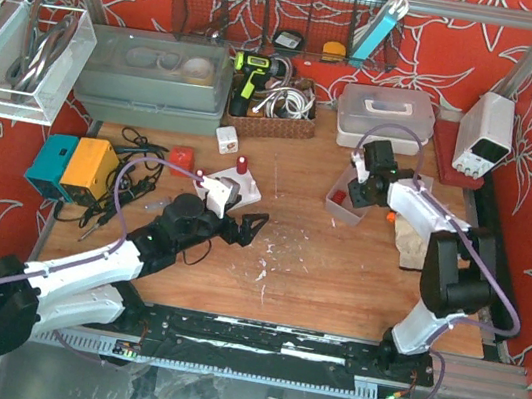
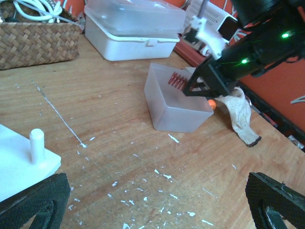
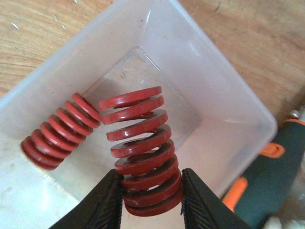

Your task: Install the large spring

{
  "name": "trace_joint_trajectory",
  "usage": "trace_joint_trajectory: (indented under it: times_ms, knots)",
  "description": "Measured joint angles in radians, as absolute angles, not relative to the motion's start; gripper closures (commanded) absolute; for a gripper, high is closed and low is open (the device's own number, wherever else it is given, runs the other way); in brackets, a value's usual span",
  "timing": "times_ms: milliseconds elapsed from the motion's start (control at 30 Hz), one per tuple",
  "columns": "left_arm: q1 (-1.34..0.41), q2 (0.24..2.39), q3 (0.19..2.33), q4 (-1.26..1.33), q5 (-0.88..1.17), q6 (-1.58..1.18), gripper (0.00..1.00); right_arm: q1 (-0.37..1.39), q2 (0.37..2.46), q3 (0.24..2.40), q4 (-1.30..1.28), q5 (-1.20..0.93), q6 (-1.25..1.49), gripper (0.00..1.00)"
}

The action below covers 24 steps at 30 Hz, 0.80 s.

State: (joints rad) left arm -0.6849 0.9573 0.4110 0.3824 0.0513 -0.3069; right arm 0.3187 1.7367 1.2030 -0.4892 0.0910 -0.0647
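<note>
The right gripper [image 3: 151,193] is pinched shut on the lower coils of the large spring [image 3: 140,138], which is tilted in the mouth of the translucent bin [image 3: 228,105], mid-frame in the wrist view. A second red spring [image 3: 57,138] lies in the bin's left corner. From above, bare table [image 1: 317,263] lies open between the arms. The left gripper [image 2: 155,202] gapes wide, holding nothing, beside the white peg base [image 2: 19,167].
</note>
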Motion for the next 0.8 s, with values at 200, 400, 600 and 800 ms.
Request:
trace_joint_trajectory:
  times_ms: [200, 400, 600, 800]
  knots:
    - [-0.687, 0.976, 0.419, 0.373, 0.045, -0.315, 0.0, 0.323, 1.573, 1.114, -0.453, 0.064, -0.016, 0.96]
    - [-0.688, 1.015, 0.432, 0.374, 0.046, -0.336, 0.0, 0.357, 1.399, 0.979, -0.369, 0.004, 0.046, 0.97]
    - [-0.687, 1.108, 0.456, 0.356, 0.045, -0.381, 0.05, 0.437, 1.245, 0.871, -0.265, -0.05, 0.102, 0.97]
    - [-0.664, 1.125, 0.509, 0.374, 0.121, -0.5, 0.28, 0.564, 1.114, 0.773, -0.142, -0.049, 0.122, 0.97]
